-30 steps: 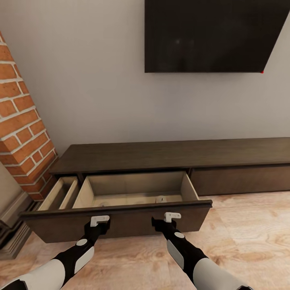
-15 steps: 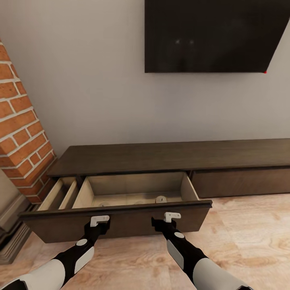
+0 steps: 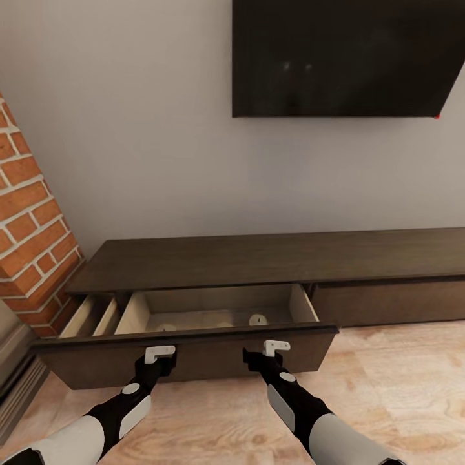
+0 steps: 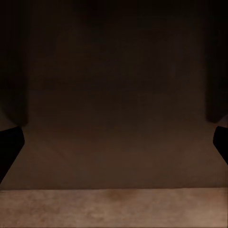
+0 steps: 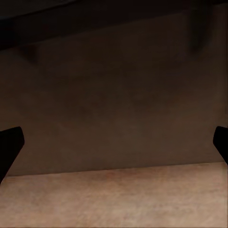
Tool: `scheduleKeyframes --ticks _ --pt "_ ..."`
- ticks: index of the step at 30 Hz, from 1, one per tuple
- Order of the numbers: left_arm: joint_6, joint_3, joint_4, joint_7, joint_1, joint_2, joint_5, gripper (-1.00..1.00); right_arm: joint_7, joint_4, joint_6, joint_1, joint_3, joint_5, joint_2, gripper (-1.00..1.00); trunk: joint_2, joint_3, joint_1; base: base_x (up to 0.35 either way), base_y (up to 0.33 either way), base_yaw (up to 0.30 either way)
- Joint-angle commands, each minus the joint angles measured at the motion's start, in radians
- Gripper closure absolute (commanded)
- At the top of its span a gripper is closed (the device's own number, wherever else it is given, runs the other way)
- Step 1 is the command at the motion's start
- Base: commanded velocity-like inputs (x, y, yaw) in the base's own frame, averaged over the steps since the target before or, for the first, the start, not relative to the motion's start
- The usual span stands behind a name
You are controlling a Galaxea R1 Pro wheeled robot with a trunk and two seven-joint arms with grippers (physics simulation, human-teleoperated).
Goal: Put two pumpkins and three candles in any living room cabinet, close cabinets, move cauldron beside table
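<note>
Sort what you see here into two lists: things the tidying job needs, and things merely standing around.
Needed: cabinet with its open drawer; left gripper and right gripper at the drawer front.

Standing around: television, brick column, wooden floor.

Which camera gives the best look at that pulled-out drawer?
The head view: it shows the whole open drawer, its tan inside, with both claws against its dark front. The left and right wrist views show just a close, dim stretch of that dark front above the floor.
</note>
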Motion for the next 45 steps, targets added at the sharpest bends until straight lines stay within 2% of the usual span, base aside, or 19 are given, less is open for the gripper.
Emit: scheduleKeyframes --ticks 1,45 --pt "-0.002 -0.011 -0.002 0.007 -0.001 0.001 0.001 -1.0 -0.006 0.001 -0.004 -0.001 0.009 -0.009 0.0 -1.0 0.0 -0.001 0.0 0.194 0.0 0.0" --pt "-0.002 -0.011 -0.003 0.006 -0.001 0.001 0.0 -1.0 -0.006 0.0 -0.004 -0.001 0.009 -0.009 0.0 -1.0 0.0 -0.001 0.0 0.176 0.0 0.0"
